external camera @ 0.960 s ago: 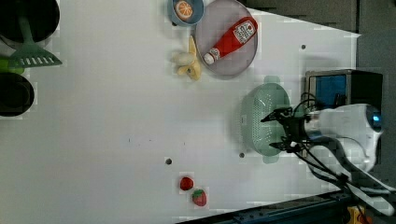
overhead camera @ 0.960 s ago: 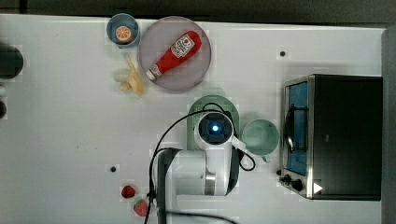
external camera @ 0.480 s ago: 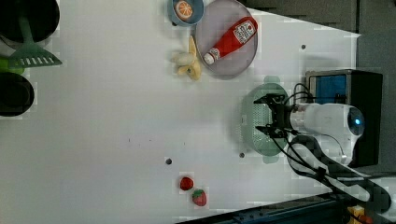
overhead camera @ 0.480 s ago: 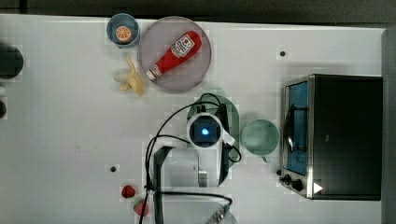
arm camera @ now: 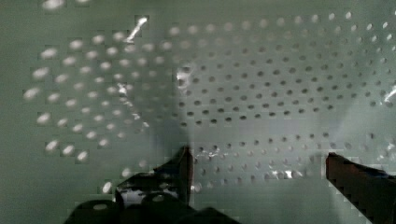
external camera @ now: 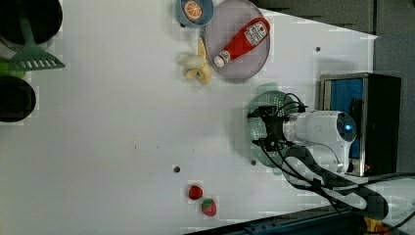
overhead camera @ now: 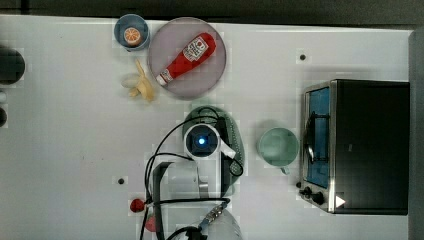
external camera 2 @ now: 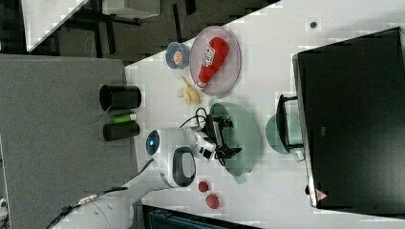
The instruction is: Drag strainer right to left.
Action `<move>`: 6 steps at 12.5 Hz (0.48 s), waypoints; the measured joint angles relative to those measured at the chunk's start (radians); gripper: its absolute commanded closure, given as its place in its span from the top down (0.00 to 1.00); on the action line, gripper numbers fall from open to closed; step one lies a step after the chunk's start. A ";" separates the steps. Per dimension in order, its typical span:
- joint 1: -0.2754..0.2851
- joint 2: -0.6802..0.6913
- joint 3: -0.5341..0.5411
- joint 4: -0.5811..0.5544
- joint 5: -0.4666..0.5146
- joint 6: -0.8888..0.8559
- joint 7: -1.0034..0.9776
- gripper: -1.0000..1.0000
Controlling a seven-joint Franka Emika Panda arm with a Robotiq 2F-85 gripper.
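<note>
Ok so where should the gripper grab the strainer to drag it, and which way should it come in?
Probably the long side wall of the strainer, taken from straight above. It lies flat with its hollow facing up, so the thin raised rim is the part the fingers can straddle, one inside and one outside. The gripper is open, right over the perforated floor, pointing down. The tabs at the ends look small.

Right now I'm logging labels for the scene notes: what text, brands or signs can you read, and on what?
None can be read.
Ketchup bottle: white label with print, too blurred.
Oven: small red triangular sign near a corner, no legible symbol.
Strainer: only holes.
</note>
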 measured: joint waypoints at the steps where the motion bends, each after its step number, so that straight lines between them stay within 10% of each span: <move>1: 0.006 -0.002 0.008 0.002 0.026 -0.006 0.000 1.00; 6: 0.094 -0.013 -0.002 0.004 0.088 0.008 0.006 1.00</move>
